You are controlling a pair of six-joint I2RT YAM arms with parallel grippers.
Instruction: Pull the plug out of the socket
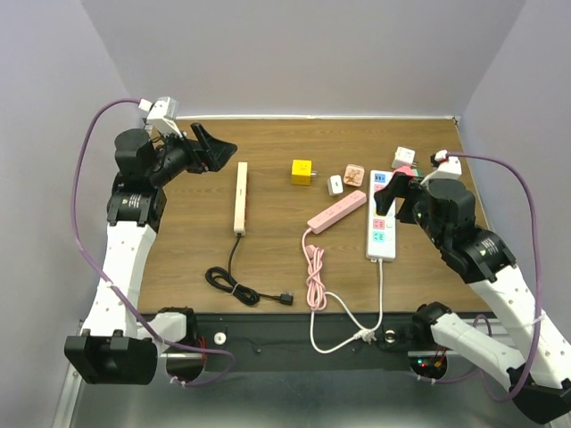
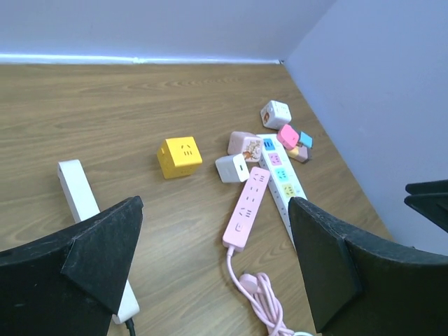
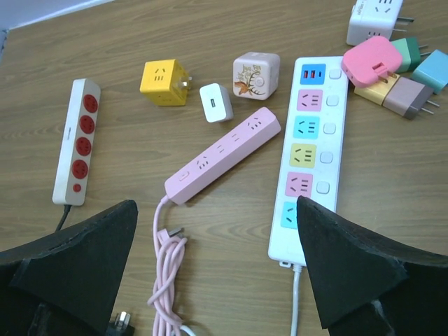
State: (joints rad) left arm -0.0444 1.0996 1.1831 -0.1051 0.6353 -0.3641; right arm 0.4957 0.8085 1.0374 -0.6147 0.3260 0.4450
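Hovering wide open and empty, the right gripper (image 3: 215, 206) stands nearer than the equally open left gripper (image 2: 215, 203) to the white power strip (image 3: 304, 150), lying lengthwise just ahead.

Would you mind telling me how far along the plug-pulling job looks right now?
Apparently done: no plug sits in the white power strip with coloured sockets, the pink power strip or the red-socketed strip, and the pink plug lies loose beside the white one, prongs exposed. In hand: nothing; the left gripper and right gripper are open and empty. Left: nothing evident.
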